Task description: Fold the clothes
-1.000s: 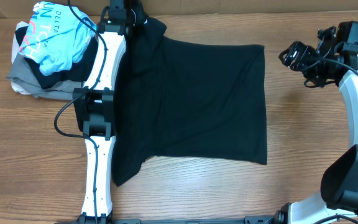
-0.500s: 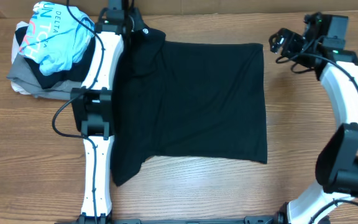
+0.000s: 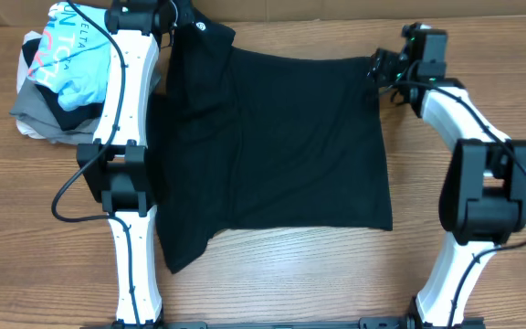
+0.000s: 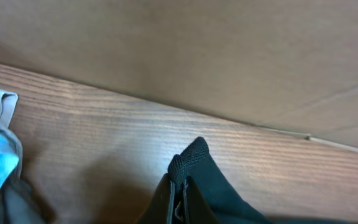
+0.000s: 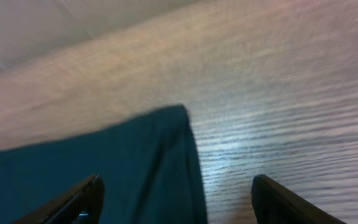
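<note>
The black shirt (image 3: 281, 146) lies spread over the middle of the wooden table. My left gripper (image 3: 183, 16) is at its far left corner and is shut on a fold of the black fabric (image 4: 191, 158); the fingers (image 4: 180, 205) pinch its edge. My right gripper (image 3: 383, 66) is open at the shirt's far right corner. In the right wrist view the fingers (image 5: 176, 199) straddle that corner (image 5: 166, 143), one over the fabric, one over bare wood.
A pile of clothes sits at the far left: a light blue shirt with lettering (image 3: 76, 50) on top of a grey folded garment (image 3: 48, 119). A cardboard wall (image 4: 197, 50) runs along the table's back edge.
My right arm swung left from the table's right side to the shirt's far right corner. My left gripper shifted left at the far left corner, pulling the fabric with it.
</note>
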